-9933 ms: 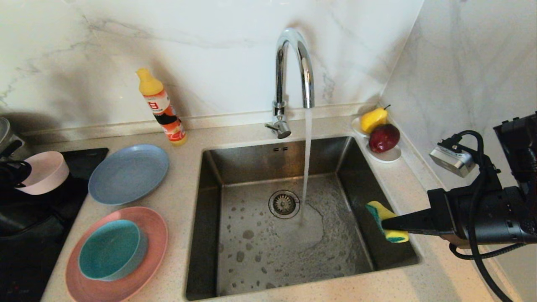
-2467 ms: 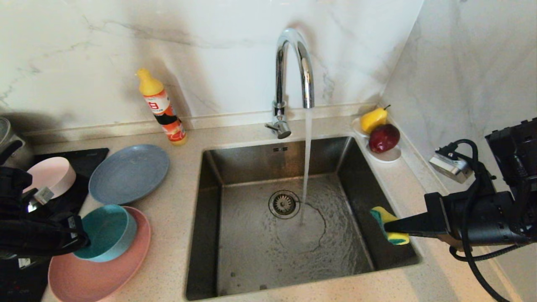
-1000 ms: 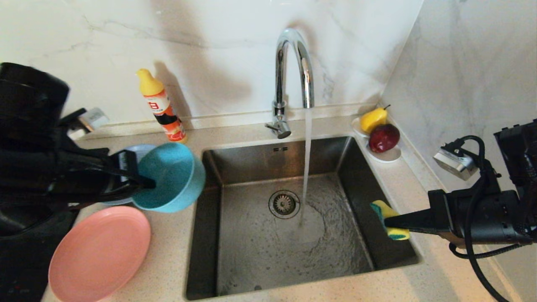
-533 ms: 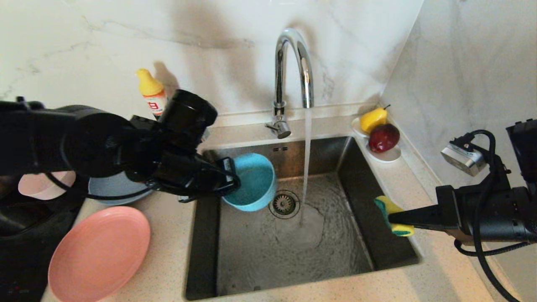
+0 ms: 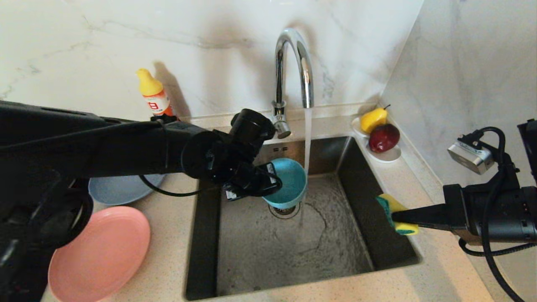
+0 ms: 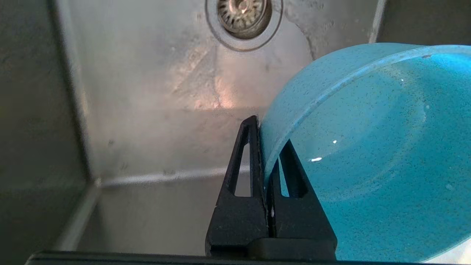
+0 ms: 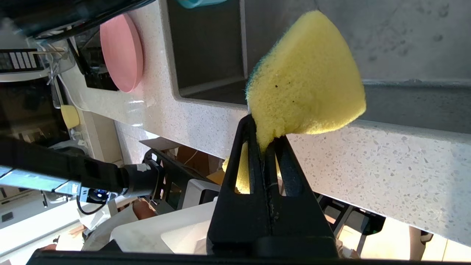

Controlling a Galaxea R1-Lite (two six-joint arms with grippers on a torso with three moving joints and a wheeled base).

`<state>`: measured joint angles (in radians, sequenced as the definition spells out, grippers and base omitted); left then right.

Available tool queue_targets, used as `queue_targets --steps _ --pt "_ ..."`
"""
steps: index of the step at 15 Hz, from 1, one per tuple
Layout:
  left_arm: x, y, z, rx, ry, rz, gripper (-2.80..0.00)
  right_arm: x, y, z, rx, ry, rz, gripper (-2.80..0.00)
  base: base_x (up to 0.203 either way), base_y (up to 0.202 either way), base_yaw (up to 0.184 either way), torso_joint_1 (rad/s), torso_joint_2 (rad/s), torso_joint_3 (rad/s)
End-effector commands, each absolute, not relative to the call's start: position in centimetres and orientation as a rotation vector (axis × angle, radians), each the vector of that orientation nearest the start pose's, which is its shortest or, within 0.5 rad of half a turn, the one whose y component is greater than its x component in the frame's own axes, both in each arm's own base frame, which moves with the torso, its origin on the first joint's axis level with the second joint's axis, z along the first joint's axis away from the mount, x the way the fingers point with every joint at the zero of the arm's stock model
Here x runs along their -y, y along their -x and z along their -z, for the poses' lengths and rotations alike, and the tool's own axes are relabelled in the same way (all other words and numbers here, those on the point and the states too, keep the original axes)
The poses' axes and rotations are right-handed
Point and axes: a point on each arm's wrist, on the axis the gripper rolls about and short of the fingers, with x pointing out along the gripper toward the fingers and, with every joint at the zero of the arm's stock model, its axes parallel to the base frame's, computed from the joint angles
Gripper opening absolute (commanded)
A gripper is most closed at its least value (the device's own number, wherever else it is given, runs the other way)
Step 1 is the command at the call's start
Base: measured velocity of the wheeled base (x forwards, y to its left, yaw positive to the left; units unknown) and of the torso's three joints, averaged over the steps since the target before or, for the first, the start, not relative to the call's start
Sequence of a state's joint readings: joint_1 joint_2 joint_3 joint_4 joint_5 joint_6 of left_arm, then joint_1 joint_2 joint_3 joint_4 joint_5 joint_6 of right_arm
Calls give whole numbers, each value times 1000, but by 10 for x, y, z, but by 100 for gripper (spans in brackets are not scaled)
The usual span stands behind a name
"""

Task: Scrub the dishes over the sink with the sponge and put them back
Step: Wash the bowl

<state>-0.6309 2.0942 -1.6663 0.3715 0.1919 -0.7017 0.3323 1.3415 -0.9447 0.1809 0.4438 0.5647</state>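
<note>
Reaching out over the sink (image 5: 369, 218), the left gripper (image 5: 275, 183) is clamped on the rim of the teal bowl (image 5: 287, 182), holding it tilted above the drain strainer (image 6: 244, 13), just beside the water stream from the faucet (image 5: 293, 71). The right gripper (image 5: 394, 217) pinches the yellow sponge (image 5: 396, 214) over the sink's right edge. Left of the sink, the salmon-pink plate (image 5: 98, 253) and the blue-grey plate (image 5: 119, 188) lie on the counter.
</note>
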Motion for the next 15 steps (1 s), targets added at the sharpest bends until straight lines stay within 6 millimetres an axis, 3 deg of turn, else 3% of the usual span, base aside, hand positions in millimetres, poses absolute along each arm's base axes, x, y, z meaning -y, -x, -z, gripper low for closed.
queue_targets --steps 1,7,15 --pt "254 -347 -163 -859 319 124 -280 -76 -189 -241 -785 -556 -572 -280 0 0 0 0 0 0" --pt "273 -359 -157 -818 310 112 -280 -75 -188 -241 -780 -557 -572 -280 0 0 0 0 0 0" --pt "290 -359 -155 -802 320 133 -280 -75 -191 -239 -789 -559 -563 -280 0 0 0 0 0 0"
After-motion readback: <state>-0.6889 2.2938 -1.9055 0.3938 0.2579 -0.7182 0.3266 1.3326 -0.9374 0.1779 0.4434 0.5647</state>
